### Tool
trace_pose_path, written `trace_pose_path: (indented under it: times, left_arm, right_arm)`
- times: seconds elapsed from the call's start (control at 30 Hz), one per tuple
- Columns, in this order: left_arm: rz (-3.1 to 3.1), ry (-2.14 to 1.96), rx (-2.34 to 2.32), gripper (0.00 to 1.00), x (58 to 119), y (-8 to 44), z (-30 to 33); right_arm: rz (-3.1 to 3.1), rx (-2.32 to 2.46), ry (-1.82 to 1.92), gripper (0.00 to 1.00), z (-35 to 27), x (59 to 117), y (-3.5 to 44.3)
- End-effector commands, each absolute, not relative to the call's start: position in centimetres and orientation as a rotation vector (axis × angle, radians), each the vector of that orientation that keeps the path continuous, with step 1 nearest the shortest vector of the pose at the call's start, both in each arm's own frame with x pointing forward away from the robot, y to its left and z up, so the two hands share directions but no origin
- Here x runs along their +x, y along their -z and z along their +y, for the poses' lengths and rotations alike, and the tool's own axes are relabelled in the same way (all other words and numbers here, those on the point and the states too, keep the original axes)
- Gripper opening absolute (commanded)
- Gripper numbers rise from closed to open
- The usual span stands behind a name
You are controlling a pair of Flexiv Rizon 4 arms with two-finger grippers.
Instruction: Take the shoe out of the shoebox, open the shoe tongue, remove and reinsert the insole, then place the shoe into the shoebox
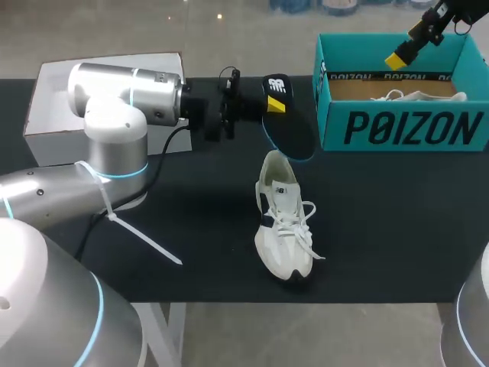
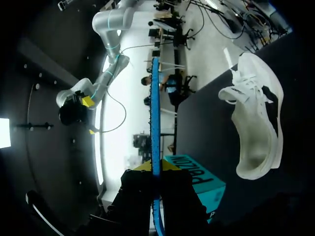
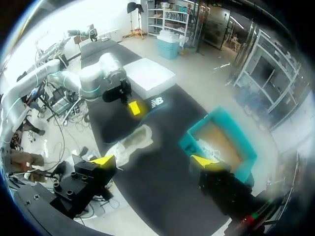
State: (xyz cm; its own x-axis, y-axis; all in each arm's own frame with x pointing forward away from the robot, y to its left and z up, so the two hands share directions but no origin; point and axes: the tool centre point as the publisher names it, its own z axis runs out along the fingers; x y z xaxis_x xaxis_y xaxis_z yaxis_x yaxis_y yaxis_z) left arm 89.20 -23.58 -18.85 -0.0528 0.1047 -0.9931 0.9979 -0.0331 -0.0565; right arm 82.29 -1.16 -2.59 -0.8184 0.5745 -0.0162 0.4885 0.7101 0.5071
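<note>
A white lace-up shoe (image 1: 283,223) lies on the black table top, toe toward the front edge. Just behind its heel, my left gripper (image 1: 272,98) is shut on a black insole (image 1: 292,131) with a blue edge, held above the table. In the left wrist view the insole (image 2: 155,113) runs edge-on out from between the shut gripper (image 2: 153,170), with the shoe (image 2: 257,118) off to one side. My right gripper (image 1: 397,58) hangs open above the teal shoebox (image 1: 403,126). From the right wrist, the open gripper (image 3: 153,161) is high over the shoe (image 3: 131,142) and the shoebox (image 3: 197,138).
A second white shoe (image 1: 422,95) lies inside the shoebox. A white box (image 1: 50,107) stands at the back left of the table, behind my left arm. A white cable tie (image 1: 141,235) hangs from that arm over the table.
</note>
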Motion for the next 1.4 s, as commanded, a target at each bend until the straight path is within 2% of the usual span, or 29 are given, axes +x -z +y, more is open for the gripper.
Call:
trace_pose_path:
  times: [0.03,0.83,1.07,1.4]
  left_arm:
    - [1.326,1.222,1.261,0.00,89.2,19.2,-23.8]
    - [1.385,1.190,1.229,0.00,89.3,19.4,-23.8]
    - [1.706,1.635,0.997,0.00,89.6,19.3,-24.5]
    - [1.868,2.543,0.415,0.00,87.4,16.6,-25.0]
  right_arm:
    - [2.691,0.860,-0.750,1.00,-1.1,82.3,2.1]
    - [2.691,0.860,-0.750,1.00,-1.1,82.3,2.1]
    - [2.691,0.860,-0.750,1.00,-1.1,82.3,2.1]
    - [2.691,0.860,-0.750,1.00,-1.1,82.3,2.1]
